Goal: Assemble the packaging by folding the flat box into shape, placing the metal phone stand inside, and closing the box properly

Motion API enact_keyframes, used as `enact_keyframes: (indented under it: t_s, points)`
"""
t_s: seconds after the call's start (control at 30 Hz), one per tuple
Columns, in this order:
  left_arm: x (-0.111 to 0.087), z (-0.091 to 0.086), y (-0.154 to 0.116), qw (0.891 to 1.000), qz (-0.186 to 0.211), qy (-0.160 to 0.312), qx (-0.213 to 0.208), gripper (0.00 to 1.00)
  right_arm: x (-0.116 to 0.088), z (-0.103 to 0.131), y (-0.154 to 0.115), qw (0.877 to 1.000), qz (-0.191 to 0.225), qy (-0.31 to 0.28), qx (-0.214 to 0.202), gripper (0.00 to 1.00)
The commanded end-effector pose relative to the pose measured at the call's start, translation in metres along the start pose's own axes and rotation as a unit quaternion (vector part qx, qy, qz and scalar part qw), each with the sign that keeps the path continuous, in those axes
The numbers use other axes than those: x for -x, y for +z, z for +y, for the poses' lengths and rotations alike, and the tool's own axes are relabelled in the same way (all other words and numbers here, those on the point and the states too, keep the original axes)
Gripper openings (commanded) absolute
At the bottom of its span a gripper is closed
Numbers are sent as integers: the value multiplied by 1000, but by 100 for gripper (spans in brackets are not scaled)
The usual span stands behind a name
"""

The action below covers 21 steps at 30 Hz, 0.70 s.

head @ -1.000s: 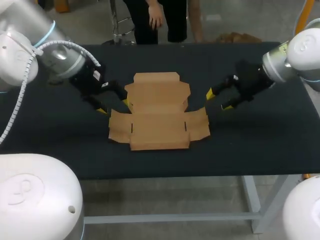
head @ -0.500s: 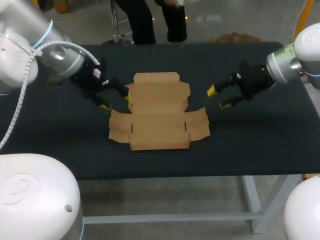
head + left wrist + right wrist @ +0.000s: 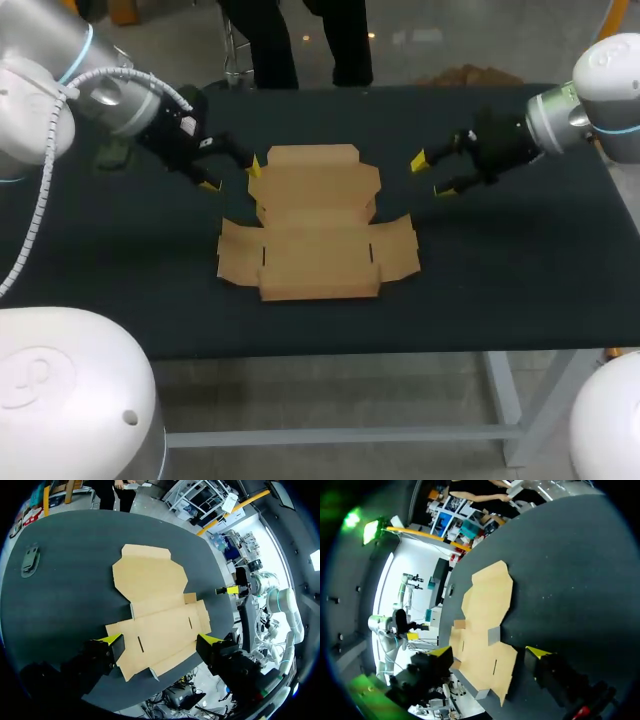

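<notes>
The flat brown cardboard box (image 3: 315,225) lies unfolded at the middle of the black table, its flaps spread out. My left gripper (image 3: 232,175) hovers open beside the box's far left corner, holding nothing. Off the far right corner, my right gripper (image 3: 430,175) is open and empty as well. In the left wrist view the box (image 3: 150,587) lies ahead of and under the open left gripper (image 3: 160,640). The right wrist view has the box (image 3: 487,610) under its own open gripper (image 3: 490,652). A small grey-green piece (image 3: 30,560), possibly the phone stand, lies at the far left.
The black table (image 3: 520,270) has bare cloth in front of the box and on both sides. The grey-green piece (image 3: 112,152) lies partly under my left arm near the far left edge.
Both grippers have drawn back from the box's side flaps toward the far side of the table, still open. The box has not moved.
</notes>
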<state>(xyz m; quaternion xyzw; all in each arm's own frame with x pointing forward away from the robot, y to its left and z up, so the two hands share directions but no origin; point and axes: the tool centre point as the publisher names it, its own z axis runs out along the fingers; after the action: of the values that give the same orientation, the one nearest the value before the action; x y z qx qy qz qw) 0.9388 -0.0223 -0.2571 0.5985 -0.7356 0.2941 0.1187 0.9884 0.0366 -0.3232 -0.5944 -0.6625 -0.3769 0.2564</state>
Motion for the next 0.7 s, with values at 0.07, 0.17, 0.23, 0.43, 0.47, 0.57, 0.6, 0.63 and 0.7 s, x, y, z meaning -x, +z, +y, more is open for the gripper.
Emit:
enact_keyframes:
  t_s: [0.07,0.17,0.23,0.43,0.47,0.57,0.6,0.63,0.7]
  points:
    - [8,-22,6,1000,7,1,10,100,11,23,16,999,39,4,-18,100]
    - [11,-30,8,1000,8,2,12,100,14,29,23,999,41,9,-16,100]
    - [14,-35,9,1000,9,3,14,100,16,32,28,999,42,14,-15,100]
    - [22,-46,9,1000,11,3,16,100,21,44,42,999,40,26,-12,100]
    - [23,-48,9,1000,11,3,17,100,21,46,43,999,40,27,-11,100]
    - [26,-53,8,1000,10,3,18,100,21,50,48,999,40,29,-12,100]
    - [27,-54,8,1000,10,3,18,100,21,52,50,999,40,30,-12,100]
    - [28,-56,8,1000,10,4,18,100,21,53,52,999,39,30,-12,100]
    - [29,-59,8,1000,10,4,18,100,22,57,56,999,34,32,-14,100]
